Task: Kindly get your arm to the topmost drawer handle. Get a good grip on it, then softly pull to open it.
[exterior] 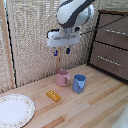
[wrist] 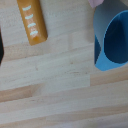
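Observation:
My white arm hangs over the middle of the table in the exterior view. Its blue-tipped gripper (exterior: 62,51) is open and holds nothing, high above the pink mug (exterior: 62,77). The dark brown cabinet stands at the exterior view's right. The topmost drawer handle (exterior: 117,31) is a thin silver bar on the upper drawer (exterior: 112,37), well to the right of the gripper and apart from it. The drawer front looks flush with the cabinet. The wrist view faces down at the wooden table and shows neither the cabinet nor the handle.
A lower drawer with a like bar handle (exterior: 107,58) sits under the top one. On the table (exterior: 100,107) stand the pink mug, a blue mug (exterior: 79,83) (wrist: 112,42), an orange block (exterior: 53,95) (wrist: 32,20) and a patterned plate (exterior: 14,110).

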Available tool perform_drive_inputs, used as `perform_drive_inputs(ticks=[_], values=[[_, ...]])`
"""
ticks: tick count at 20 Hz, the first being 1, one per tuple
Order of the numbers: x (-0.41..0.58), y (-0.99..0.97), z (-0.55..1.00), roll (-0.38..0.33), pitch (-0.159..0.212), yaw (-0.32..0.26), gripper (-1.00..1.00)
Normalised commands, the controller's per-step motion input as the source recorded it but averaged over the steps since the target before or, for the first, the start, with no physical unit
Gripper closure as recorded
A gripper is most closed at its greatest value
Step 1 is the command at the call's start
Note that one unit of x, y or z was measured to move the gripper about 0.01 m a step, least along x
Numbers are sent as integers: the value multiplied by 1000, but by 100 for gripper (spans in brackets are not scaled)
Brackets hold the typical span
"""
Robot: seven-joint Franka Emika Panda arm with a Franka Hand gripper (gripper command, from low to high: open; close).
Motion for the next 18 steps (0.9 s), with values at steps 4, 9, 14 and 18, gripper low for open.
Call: perform_drive_inputs(ticks=[4, 9, 14, 18], values=[[1, -146, 573, -179, -3, 111, -100], [2, -119, 657, -154, 0, 126, -100], [-5, -156, 413, -208, -2, 135, -100], [-19, -251, 41, -301, -22, 138, -100]])
